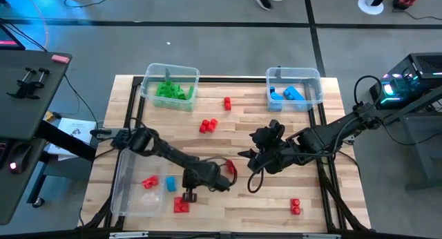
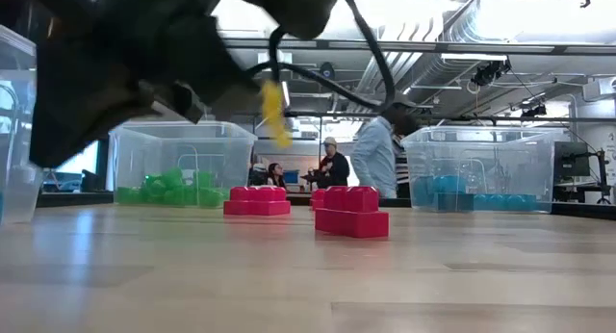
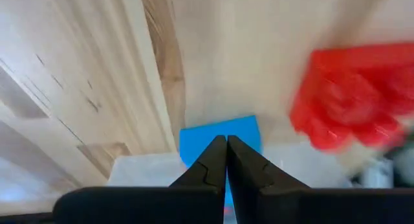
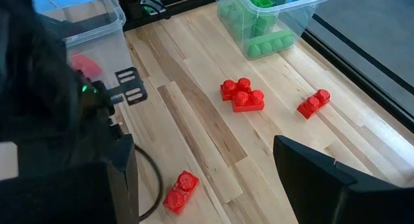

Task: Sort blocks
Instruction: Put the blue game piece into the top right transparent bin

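My left gripper (image 1: pixel 188 195) is shut near the table's front, between a clear bin (image 1: pixel 126 197) and a red block (image 1: pixel 181 205) on the wood. The bin holds a red block (image 1: pixel 148 182), and a blue block (image 1: pixel 170 183) lies on the wood just right of the bin. In the left wrist view the shut fingertips (image 3: pixel 226 141) stand in front of the blue block (image 3: pixel 242 130), with the red block (image 3: pixel 349 94) beside it. My right gripper (image 1: pixel 257 156) hangs open above the table's middle, nothing between its fingers (image 4: pixel 304 166). More red blocks (image 4: pixel 242 94) (image 4: pixel 314 102) (image 4: pixel 180 190) lie loose on the table.
At the far left a clear bin (image 1: pixel 146 92) holds green blocks (image 1: pixel 173 91). Another clear bin (image 1: pixel 314 87) at the far right holds blue blocks (image 1: pixel 293 94). One red block (image 1: pixel 295 206) lies near the front right. People sit and stand in the room behind the table (image 2: pixel 332 165).
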Controlling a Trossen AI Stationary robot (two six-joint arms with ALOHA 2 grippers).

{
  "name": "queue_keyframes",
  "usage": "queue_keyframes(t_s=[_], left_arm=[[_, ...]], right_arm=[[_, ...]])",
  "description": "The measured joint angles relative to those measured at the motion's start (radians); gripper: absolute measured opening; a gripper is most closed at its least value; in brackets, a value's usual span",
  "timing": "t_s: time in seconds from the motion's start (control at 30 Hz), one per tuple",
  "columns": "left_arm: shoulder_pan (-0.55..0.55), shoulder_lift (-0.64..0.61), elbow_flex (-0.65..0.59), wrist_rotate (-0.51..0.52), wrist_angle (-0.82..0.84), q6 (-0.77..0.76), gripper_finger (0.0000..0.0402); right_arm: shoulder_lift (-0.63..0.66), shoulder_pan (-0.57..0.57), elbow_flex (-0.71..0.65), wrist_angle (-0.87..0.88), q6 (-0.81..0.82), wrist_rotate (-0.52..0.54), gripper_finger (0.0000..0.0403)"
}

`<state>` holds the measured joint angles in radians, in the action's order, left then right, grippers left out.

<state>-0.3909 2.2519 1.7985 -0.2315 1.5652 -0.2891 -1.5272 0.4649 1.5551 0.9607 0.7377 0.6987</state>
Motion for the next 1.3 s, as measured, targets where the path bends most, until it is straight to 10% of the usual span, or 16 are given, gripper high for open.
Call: queue_keyframes(t_s=[0.3, 1.3], left_arm=[[0.028, -0.106, -0.072, -0.159, 0.007, -0.075, 0.0], [-0.015, -0.173, -0.308, -0.163, -0.059, -0.047, 0.0]], right_arm=[[0.0, 0.0, 0.0, 0.0, 0.006, 0.0, 0.0238], [0.0, 0.0, 0.0, 0.015, 0.022, 0.0, 0.0238]])
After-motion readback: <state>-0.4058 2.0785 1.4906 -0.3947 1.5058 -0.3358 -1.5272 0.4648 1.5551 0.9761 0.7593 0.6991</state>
